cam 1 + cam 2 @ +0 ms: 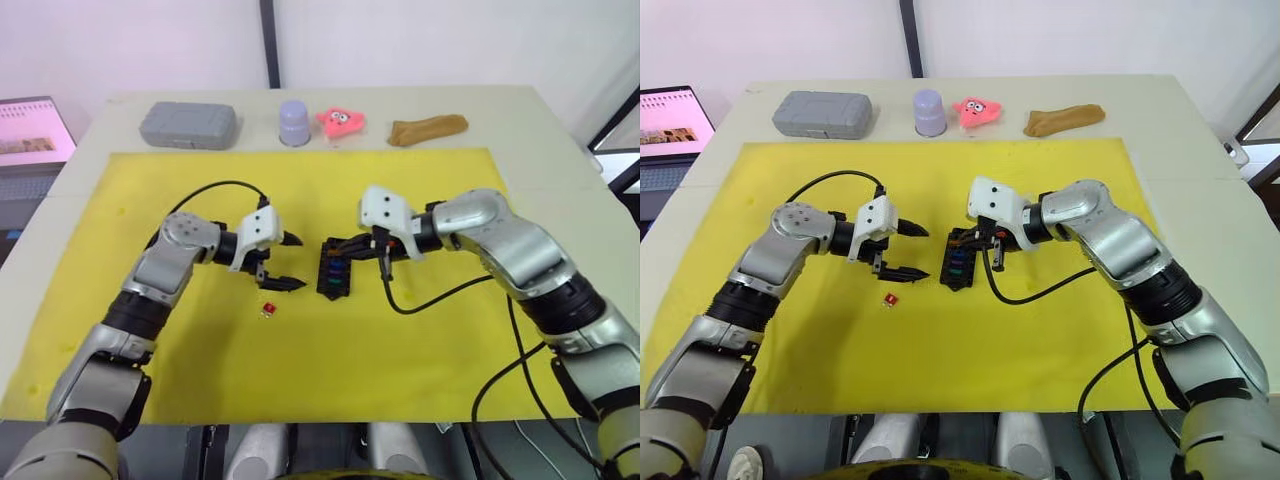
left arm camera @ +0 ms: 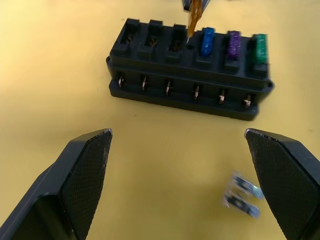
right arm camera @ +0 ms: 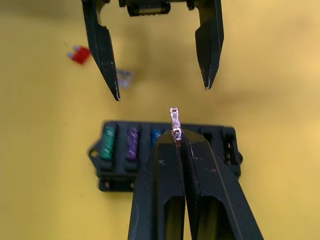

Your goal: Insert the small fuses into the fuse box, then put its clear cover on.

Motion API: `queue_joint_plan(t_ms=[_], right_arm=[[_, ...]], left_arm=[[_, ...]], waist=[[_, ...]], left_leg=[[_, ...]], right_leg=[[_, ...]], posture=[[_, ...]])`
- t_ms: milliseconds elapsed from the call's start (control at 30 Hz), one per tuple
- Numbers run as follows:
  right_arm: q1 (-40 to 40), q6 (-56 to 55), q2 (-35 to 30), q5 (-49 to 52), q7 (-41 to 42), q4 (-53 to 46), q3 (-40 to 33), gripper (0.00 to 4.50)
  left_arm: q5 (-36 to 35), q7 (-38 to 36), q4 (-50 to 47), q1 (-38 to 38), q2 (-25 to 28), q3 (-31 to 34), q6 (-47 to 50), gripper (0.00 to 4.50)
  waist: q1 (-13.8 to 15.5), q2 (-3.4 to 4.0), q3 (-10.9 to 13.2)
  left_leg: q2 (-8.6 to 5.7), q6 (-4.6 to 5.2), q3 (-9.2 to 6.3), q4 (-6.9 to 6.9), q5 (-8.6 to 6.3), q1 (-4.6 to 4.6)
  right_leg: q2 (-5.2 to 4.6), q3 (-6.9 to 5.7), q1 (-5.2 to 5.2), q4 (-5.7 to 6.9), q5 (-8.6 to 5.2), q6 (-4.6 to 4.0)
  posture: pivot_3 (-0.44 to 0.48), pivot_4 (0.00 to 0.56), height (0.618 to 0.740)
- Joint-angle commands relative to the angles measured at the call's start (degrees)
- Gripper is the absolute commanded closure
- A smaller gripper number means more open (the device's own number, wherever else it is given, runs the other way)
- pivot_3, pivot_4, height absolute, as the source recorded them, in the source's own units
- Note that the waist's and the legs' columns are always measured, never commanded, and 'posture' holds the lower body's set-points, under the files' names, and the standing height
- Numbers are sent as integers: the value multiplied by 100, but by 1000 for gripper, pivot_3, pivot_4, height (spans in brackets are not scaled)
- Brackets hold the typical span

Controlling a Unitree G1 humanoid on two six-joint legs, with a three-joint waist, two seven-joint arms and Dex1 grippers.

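Observation:
The black fuse box lies on the yellow mat, with a blue fuse, a purple fuse and a green fuse seated in a row at one end. My right gripper is shut on an amber fuse, held upright with its blades at the slot beside the blue one. My left gripper stands open just left of the box, holding nothing. A red fuse and a pale grey fuse lie loose on the mat near it. The clear cover is out of view.
Along the table's back edge sit a grey case, a lavender cup, a pink toy and a brown object. A laptop stands off the table at far left. A black cable trails over the mat.

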Motion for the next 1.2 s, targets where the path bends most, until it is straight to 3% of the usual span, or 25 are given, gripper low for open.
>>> queue_joint_plan(t_ms=[33,1200], right_arm=[[-206,-159,90,-226,157,115,-130,4500],[-37,27,388,-784,514,418,-350,4500]], left_arm=[[32,8,-76,-98,-21,102,-48,33],[179,-101,-1,-214,-246,82,-202,33]], waist=[[-4,0,0],[-6,1,0]], left_leg=[[0,0,0,0,0,0],[0,0,-3,2,0,3]], right_leg=[[0,0,0,0,0,0],[-1,0,2,2,0,0]], posture=[[0,150,740],[0,150,740]])
